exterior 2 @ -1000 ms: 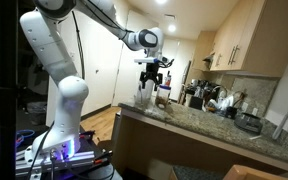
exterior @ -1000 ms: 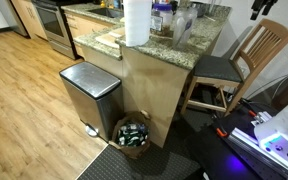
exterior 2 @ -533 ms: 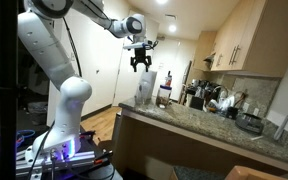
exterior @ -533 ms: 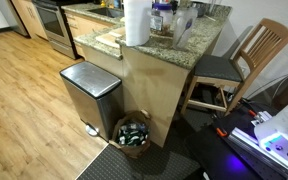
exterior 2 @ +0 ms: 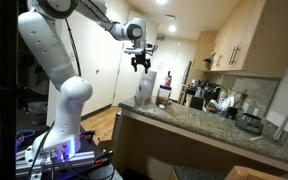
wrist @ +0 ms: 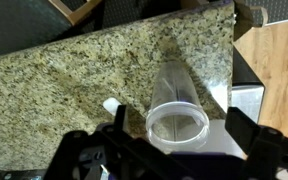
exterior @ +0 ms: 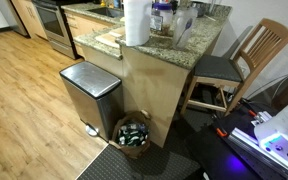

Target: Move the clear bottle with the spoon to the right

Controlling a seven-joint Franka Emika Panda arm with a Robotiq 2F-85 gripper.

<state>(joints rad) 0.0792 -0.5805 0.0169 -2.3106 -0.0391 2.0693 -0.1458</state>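
Note:
The clear bottle (wrist: 177, 112) is a colourless see-through cylinder with an open round rim. It stands upright on the speckled granite counter (wrist: 74, 75) near the counter's edge. A thin straight line runs down inside it, perhaps the spoon. In the wrist view I look down into it, and my gripper (wrist: 176, 135) is open with one dark finger on each side of the rim, well apart from it. In an exterior view my gripper (exterior 2: 139, 64) hangs above a pale cylinder (exterior 2: 144, 90) on the counter's end, not touching it.
A tall white paper towel roll (exterior: 136, 22) stands at the counter corner, with a darker blue-topped jar (exterior: 162, 15) beside it. A steel trash can (exterior: 89, 92) and a basket (exterior: 133, 133) stand below the counter. A wooden chair (exterior: 254, 50) is at the side.
The gripper has risen from just over the counter things and shifted toward the robot's side. Nothing on the counter has moved.

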